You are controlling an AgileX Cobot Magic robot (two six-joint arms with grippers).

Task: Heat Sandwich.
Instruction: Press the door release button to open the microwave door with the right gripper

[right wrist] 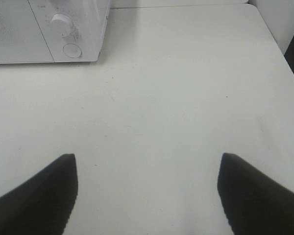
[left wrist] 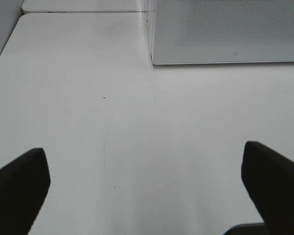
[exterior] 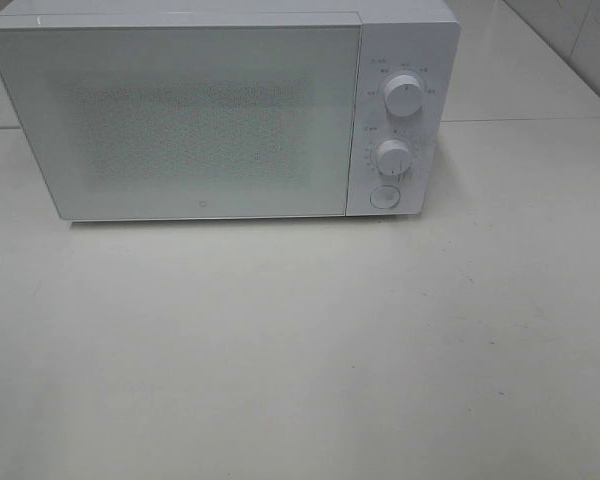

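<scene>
Although the task turns on a sandwich, none shows in any view: not on the table (exterior: 300, 360) and not in either gripper. It may lie inside the microwave (exterior: 425, 55), but the door (exterior: 180, 120) is shut and its speckled panel lets nothing show through, so I cannot tell.

The left gripper (left wrist: 143, 147) hangs over bare table near the door's corner, jaws wide apart with nothing between them. The right gripper (right wrist: 148, 155) hangs over bare table on the control side, well back from the knobs, jaws also apart and empty. Neither arm reaches into the high view.

Two readings fit. Either the sandwich is already inside and what is left is to set the upper knob (exterior: 402, 97) or the lower knob (exterior: 392, 155), or nothing has begun and the door must first be opened, probably with the button (exterior: 384, 196). The knob marks are too small to read.
</scene>
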